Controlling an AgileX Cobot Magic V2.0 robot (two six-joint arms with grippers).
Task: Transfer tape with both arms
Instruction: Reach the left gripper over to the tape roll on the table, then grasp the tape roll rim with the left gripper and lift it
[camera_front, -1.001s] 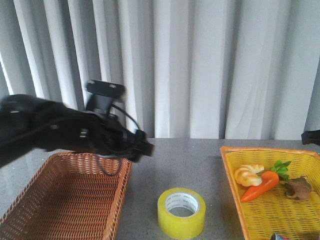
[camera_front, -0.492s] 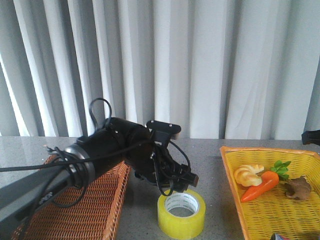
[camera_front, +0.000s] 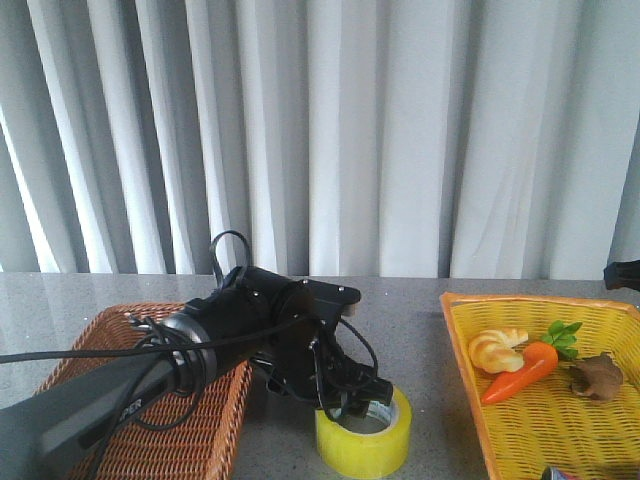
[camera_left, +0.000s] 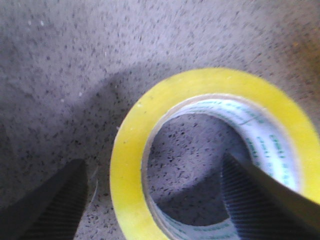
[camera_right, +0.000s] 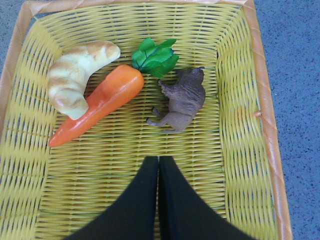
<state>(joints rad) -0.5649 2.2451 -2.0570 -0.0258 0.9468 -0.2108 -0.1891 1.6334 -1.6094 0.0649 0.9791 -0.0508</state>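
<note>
The yellow tape roll (camera_front: 366, 446) with a white printed core lies flat on the grey table, front centre. My left gripper (camera_front: 358, 404) is down over it and open. In the left wrist view one finger (camera_left: 50, 205) is outside the tape's (camera_left: 131, 165) wall and the other finger (camera_left: 265, 200) is inside the core; the wall sits between them with gaps. My right gripper (camera_right: 159, 162) is shut and empty, hovering over the yellow basket (camera_right: 242, 150). Of the right arm, the front view shows only a black tip at the right edge (camera_front: 622, 273).
A brown wicker basket (camera_front: 130, 400) stands at front left under the left arm. The yellow basket (camera_front: 480, 400) at right holds a toy croissant (camera_front: 497, 349), an orange carrot (camera_front: 525, 370) and a brown animal figure (camera_front: 596, 376). A white curtain hangs behind the table.
My left arm has swung right from over the brown basket and come down onto the tape, one finger now inside its core. The tape and the right arm have not moved.
</note>
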